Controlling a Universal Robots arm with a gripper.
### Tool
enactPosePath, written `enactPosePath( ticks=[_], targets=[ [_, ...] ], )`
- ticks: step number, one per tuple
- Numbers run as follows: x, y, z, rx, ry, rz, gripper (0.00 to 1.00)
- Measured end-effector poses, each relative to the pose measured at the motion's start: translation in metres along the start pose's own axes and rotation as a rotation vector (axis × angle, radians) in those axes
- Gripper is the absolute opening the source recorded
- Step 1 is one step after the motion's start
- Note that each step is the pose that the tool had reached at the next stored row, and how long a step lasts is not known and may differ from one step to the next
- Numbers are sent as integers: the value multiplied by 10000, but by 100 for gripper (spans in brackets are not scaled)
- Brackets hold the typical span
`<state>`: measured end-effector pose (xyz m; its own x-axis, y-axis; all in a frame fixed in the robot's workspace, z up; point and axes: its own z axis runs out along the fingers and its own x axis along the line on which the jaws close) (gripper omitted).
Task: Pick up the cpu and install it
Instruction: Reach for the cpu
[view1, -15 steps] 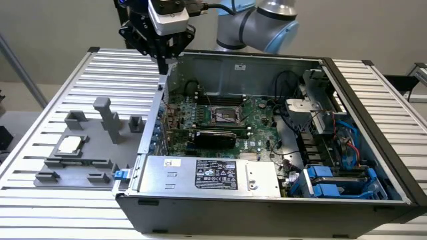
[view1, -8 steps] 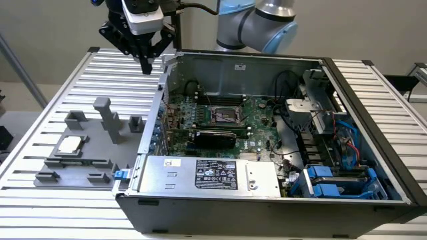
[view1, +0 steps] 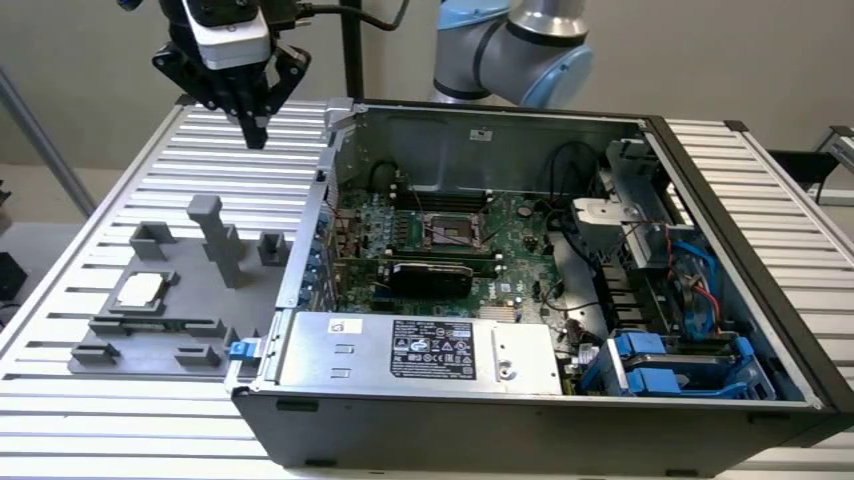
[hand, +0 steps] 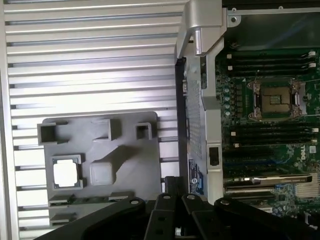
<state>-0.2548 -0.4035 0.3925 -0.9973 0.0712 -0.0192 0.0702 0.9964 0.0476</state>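
The pincer (view1: 254, 135) hangs pinched shut and empty above the slatted table (view1: 120, 420), far back at the exterior view's left; the cpu (view1: 140, 290) lies flat in a grey holder (view1: 194, 310), nearer, just left of the open computer case (view1: 534, 420).

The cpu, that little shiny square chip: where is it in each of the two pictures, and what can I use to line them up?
Exterior view: the cpu lies in the grey tray on the exterior view's left, outside the computer case.
Wrist view: the cpu sits in a recess of that tray, on the side away from the case.
Shared landmark: the empty motherboard socket inside the case.
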Motion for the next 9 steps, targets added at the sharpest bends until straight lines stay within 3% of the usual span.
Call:
enactPosePath(
  ticks=[9],
  targets=[
    [407, -51, -1, 15, -2, -1, 11]
  ],
)
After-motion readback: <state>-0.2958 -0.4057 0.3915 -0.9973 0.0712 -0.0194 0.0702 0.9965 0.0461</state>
